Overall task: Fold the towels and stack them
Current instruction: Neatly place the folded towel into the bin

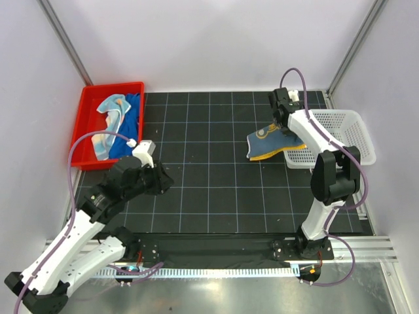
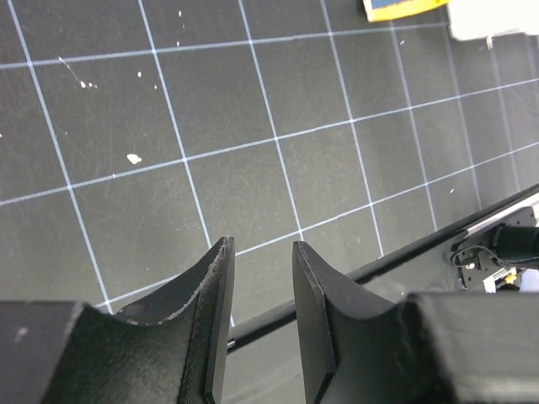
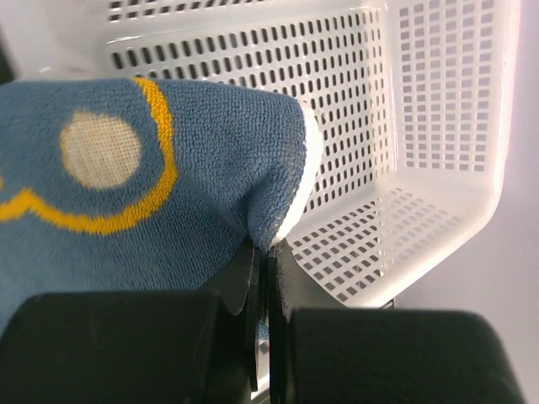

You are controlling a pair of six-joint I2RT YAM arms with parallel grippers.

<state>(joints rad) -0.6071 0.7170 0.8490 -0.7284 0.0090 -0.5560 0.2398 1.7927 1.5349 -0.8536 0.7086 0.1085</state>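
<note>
A blue towel (image 1: 272, 140) with yellow-orange markings hangs at the right of the black mat, its lower edge on the mat beside the basket. My right gripper (image 1: 283, 124) is shut on its upper edge. In the right wrist view the jaws (image 3: 268, 252) pinch a fold of this towel (image 3: 152, 185). In the red tray lie a royal blue towel (image 1: 132, 123) and a pale patterned towel (image 1: 108, 124), crumpled together. My left gripper (image 1: 163, 180) hovers over the left part of the mat. It stands open (image 2: 261, 246) with nothing between its fingers. A yellow corner of the held towel (image 2: 404, 8) shows far off.
A red tray (image 1: 88, 111) stands at the back left. A white mesh basket (image 1: 353, 134) sits at the right edge, close behind the held towel, and its wall (image 3: 421, 126) fills the right wrist view. The black gridded mat (image 1: 209, 190) lies between the arms.
</note>
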